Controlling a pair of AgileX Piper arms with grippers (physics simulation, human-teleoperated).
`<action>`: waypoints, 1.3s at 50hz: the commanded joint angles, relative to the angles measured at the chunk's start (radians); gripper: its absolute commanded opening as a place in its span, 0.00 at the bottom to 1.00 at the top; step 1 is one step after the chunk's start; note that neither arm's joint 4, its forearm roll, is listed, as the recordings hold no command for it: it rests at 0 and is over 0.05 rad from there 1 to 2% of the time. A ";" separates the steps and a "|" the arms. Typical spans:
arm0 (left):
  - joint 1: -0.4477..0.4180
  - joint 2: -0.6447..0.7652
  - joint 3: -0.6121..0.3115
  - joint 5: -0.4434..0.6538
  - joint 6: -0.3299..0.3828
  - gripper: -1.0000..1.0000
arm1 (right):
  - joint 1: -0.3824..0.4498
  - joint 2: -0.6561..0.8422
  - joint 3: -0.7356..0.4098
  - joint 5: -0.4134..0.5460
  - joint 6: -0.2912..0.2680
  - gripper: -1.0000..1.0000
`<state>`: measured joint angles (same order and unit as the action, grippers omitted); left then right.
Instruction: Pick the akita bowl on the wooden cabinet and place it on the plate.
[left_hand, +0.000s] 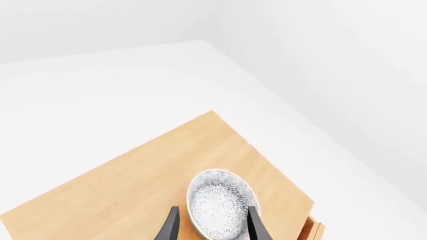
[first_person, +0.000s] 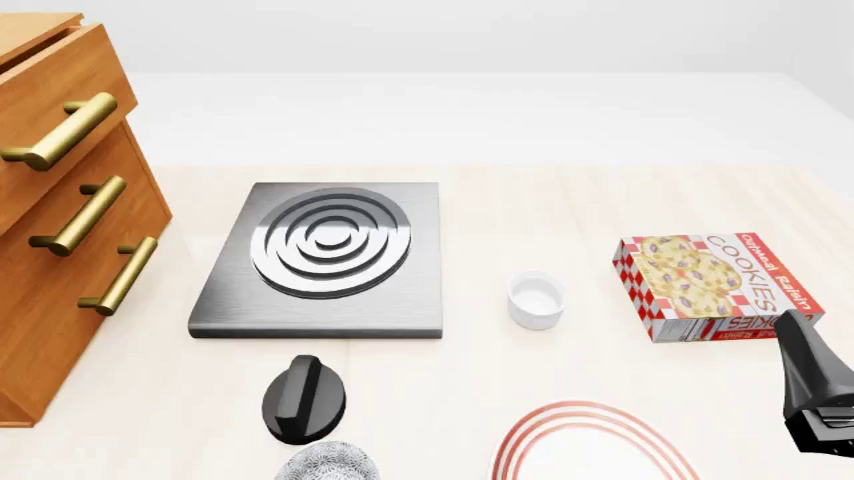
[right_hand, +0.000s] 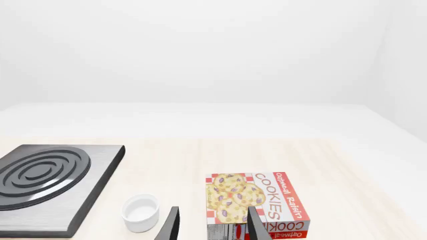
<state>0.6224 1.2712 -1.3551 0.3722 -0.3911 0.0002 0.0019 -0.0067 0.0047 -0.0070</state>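
My left fingers (left_hand: 210, 225) sit wide around the akita bowl (left_hand: 220, 204), lower middle of frame; it looks stiff, slick, breakable, so I'd pinch the rim.

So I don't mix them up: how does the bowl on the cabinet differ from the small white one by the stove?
The akita bowl is speckled grey; the small white bowl is plain. The akita bowl sits on the wooden cabinet, the white one on the table. Both are round and upright.

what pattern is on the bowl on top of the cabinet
Fine grey floral speckle on white bowl; left wrist view.
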 joint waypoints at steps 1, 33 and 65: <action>0.000 0.035 0.000 -0.022 -0.001 1.00 | 0.000 0.000 0.000 0.000 0.000 1.00; -0.023 0.100 0.037 -0.068 -0.006 1.00 | 0.000 0.000 0.000 0.000 0.000 1.00; -0.033 0.141 0.059 -0.098 -0.015 1.00 | 0.001 0.000 0.000 0.001 -0.001 1.00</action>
<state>0.5926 1.3985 -1.3101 0.2805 -0.4021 0.0003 0.0020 -0.0067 0.0048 -0.0070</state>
